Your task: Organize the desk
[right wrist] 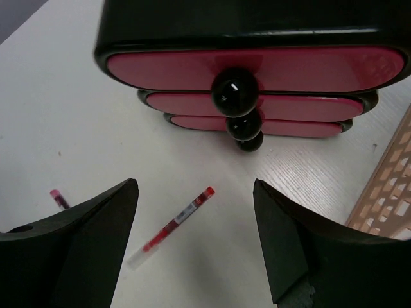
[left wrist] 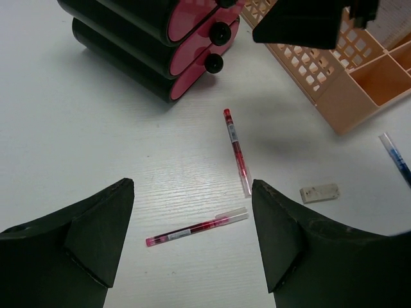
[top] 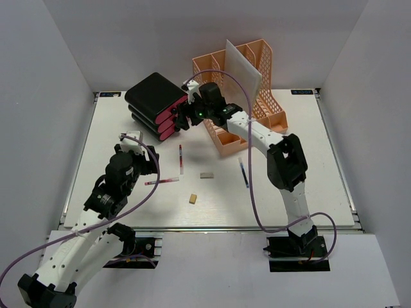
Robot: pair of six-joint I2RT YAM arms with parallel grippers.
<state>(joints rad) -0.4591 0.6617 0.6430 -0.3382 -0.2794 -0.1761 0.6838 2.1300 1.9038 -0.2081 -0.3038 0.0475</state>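
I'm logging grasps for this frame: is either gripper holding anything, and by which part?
Nothing is held: the left gripper and the right gripper both stand open, with nothing between their jaws.

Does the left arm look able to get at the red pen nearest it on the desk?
Probably yes. The left fingers are open and hang over that red pen, which lies flat on the bare desk with nothing on top of it.
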